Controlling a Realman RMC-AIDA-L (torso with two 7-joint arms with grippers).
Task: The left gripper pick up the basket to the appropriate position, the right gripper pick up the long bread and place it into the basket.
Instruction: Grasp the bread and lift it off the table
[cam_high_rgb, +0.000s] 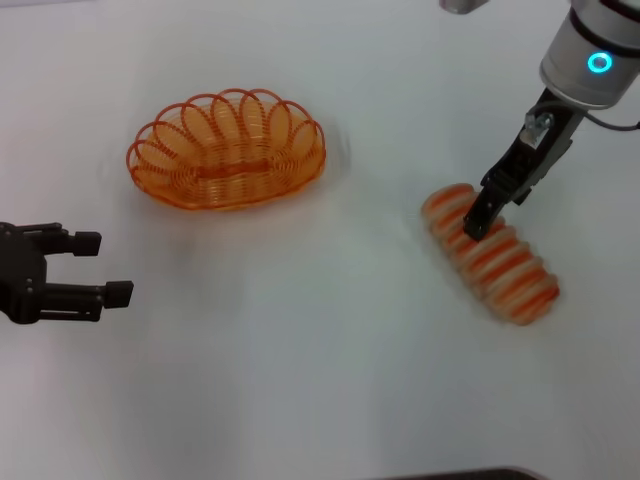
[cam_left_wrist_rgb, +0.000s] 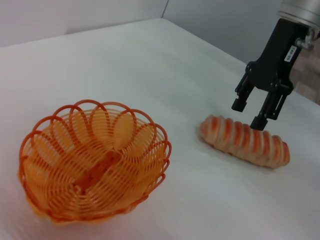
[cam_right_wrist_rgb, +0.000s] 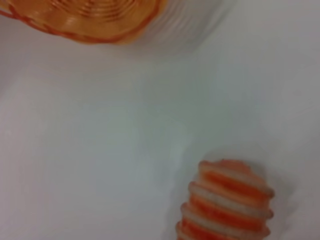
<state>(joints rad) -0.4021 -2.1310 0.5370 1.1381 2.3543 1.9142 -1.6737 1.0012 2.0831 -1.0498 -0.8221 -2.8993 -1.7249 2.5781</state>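
Orange basket (cam_high_rgb: 228, 150) apart from long bread (cam_high_rgb: 492, 258)

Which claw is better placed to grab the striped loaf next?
The right claw, probably: it hangs open right above the ridged orange-and-cream long bread, while the left claw sits open far across the table, nearer the orange wire basket.

basket (cam_high_rgb: 228, 150) glossy orange wire; long bread (cam_high_rgb: 490, 255) ridged, perhaps plastic

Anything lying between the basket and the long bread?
Nothing: only bare white table separates the basket from the long bread, clearest in the head view.
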